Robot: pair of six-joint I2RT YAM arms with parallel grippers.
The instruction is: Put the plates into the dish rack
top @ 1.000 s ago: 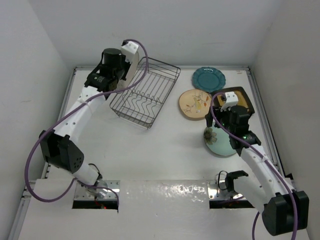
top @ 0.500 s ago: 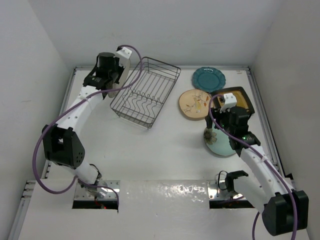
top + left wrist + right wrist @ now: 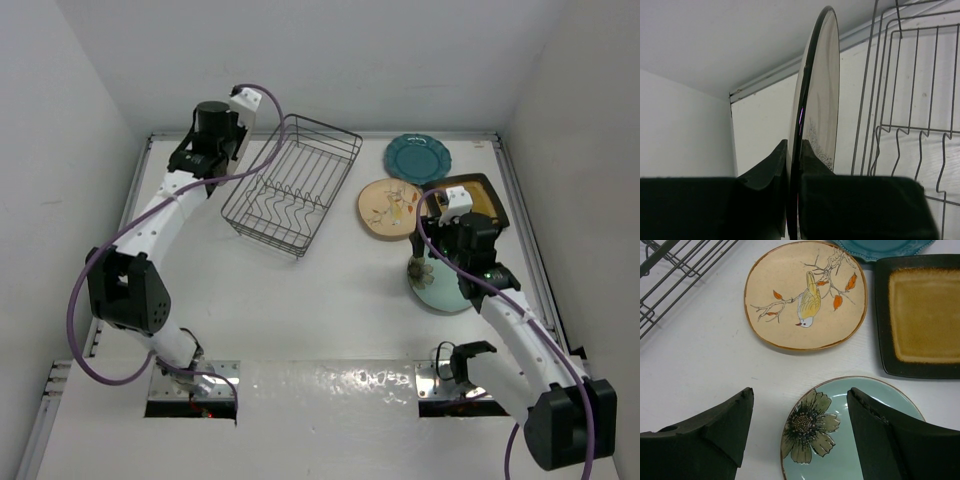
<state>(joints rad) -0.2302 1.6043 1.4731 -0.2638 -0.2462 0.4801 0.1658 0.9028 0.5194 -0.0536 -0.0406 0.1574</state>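
Top external view takes in a white table point(image 3: 330, 310) with the dish rack point(image 3: 290, 190), a dark wire basket with wavy divider wires on its floor, toward 11 o'clock from the table's centre. From its base at 7 o'clock the left arm point(image 3: 150, 230) reaches up to the rack's 10 o'clock corner, while the right arm point(image 3: 510, 320) stretches from 5 o'clock toward the plates at 2 o'clock. Four plates lie flat on the table there. Farthest to 3 o'clock is the square amber plate point(image 3: 482, 198) with its dark rim, and the scalloped teal plate point(image 3: 418, 155) sits at 11 o'clock of it. Just beside the amber one at 9 o'clock is the cream plate point(image 3: 385, 208), painted with a bird on a branch. At 6 o'clock of that lies the aqua plate point(image 3: 860, 440), bearing a dark flower. Above its far rim hovers the right gripper point(image 3: 800, 392), jaws spread wide either side of the flower and holding nothing. In the left wrist view the grey plate point(image 3: 820, 100) stands upright and edge-on, its dark rim pinched between the pressed-together fingers of the left gripper point(image 3: 794, 155). The rack's wires rise just beside it at 3 o'clock.
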